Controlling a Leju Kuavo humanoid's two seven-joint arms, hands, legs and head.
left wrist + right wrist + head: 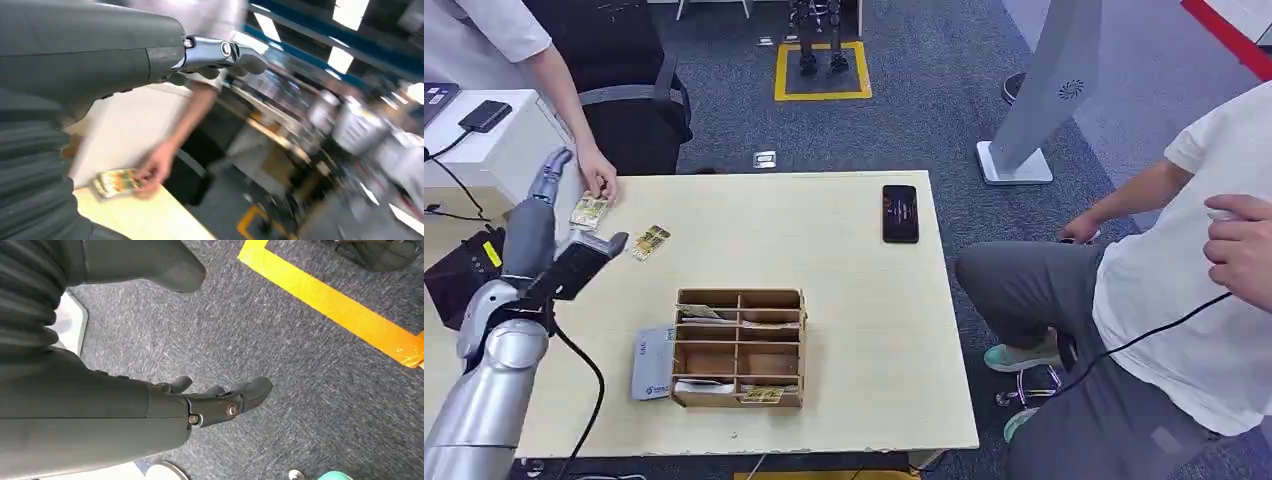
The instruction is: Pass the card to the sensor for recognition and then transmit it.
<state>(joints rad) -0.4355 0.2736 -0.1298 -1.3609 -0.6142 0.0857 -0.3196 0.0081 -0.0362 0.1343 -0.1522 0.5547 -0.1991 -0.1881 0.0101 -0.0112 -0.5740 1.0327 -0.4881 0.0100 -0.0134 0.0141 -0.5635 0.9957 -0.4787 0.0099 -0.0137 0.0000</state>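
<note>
The left hand (542, 205) is seen raised over the far left corner of the pale wooden surface (844, 300), its fingers spread apart and nothing held in them. In the left wrist view the same hand (215, 55) is stretched out straight, with a person's hand (155, 167) below it. That person's hand (596, 180) is laid on a small stack of cards (589, 211) at the surface's far left edge; the same cards (115, 182) are touched by the person's fingertips in the left wrist view. A single card (651, 241) is lying flat just beside the stack, towards the middle of the surface, apart from the robot's hand.

A wooden organizer box (740, 347) with several compartments is placed near the front middle of the surface; cards are seen in some of its slots. A grey card reader (653, 364) is lying flat against the box's left side. A black phone (900, 213) is lying at the far right edge. A black device (462, 275) is seen off the left of the surface.

The right hand (220, 400) is hung over grey carpet (300, 380), its fingers loosely curled and parted, with nothing held. A yellow floor line (340, 307) is crossed behind it.

A second person (1164, 320) in a white shirt is seated to the right of the surface.
</note>
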